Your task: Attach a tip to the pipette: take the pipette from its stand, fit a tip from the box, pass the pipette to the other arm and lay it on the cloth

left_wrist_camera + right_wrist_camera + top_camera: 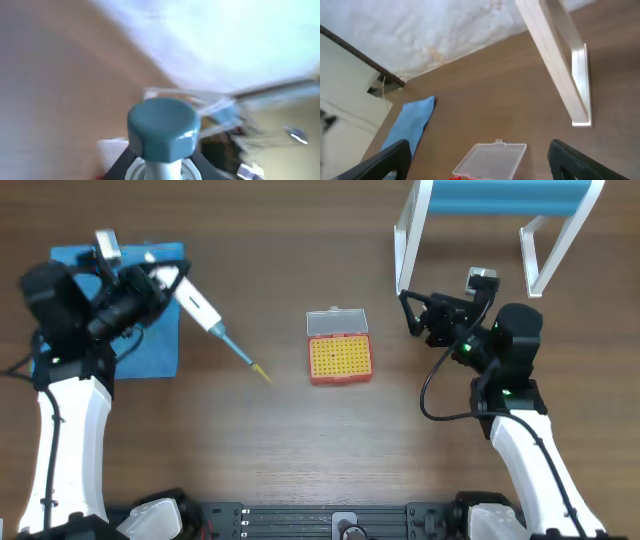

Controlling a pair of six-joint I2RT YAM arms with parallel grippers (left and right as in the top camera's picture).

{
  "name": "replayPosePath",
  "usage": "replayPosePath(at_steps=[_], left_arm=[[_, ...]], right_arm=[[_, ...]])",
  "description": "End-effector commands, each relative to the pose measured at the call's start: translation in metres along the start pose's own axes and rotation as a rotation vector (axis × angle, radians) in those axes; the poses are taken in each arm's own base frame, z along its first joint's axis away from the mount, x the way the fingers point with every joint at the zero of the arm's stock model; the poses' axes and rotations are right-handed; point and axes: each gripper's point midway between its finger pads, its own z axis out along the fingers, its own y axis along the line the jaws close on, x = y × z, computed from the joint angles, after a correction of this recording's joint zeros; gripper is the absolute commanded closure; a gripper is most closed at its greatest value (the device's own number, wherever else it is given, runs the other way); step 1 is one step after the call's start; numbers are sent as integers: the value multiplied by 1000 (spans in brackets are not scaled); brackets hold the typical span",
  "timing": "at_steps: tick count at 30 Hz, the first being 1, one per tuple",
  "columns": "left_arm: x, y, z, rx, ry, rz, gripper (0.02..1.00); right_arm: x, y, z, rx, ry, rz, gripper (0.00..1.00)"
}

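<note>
The left gripper [152,282] is pinching the white and blue plastic pipette [200,305] by its upper body, right at the edge of the flat blue cloth [150,345]. The pipette's long axis slants away from the cloth, with the yellow tip [262,373] fitted and pointing toward the orange tip box [340,358]. The right gripper [412,315] hangs well away from the cloth, beyond the box, with its jaws spread and empty. The left arm is far nearer, so I'd say the laying-down falls to it.
</note>
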Motion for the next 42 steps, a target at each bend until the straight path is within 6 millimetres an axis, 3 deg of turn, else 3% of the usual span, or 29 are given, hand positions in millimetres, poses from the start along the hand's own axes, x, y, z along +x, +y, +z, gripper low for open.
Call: replayPosePath(at_steps=[1,4,8,11,17,22,23,26,28,31,35,38,42], left_arm=[[-19,70,-19,-403,-136,130,989],[-2,90,-27,-504,-74,104,989],[-1,84,-34,-533,-31,147,989],[-8,81,-52,-639,13,198,989],[-69,65,-75,-743,113,304,989],[-135,78,-77,-848,216,337,989],[-152,92,-77,-909,255,333,989],[-165,126,-79,-1038,336,317,989],[-162,152,-75,-1086,419,300,989],[-149,193,-55,-1083,535,271,991],[-139,233,-41,-1152,650,304,989],[-151,249,-29,-1183,646,394,989],[-178,250,-8,-1178,555,513,989]], right_arm=[[-21,8,-9,17,-71,-62,121],[-25,-4,-8,81,-95,-121,121],[-34,-27,-11,211,-147,-158,119],[-35,-36,-10,248,-152,-150,117],[-18,-33,-1,217,-98,-60,117],[-12,-26,5,198,-80,-47,117],[-11,-25,5,194,-78,-44,117],[-11,-24,5,192,-81,-6,117],[-10,-24,6,189,-83,25,117],[-7,-20,8,178,-76,39,117],[-4,-14,11,168,-68,39,117],[-2,-12,12,159,-68,105,117],[3,-2,16,136,-57,115,117]])
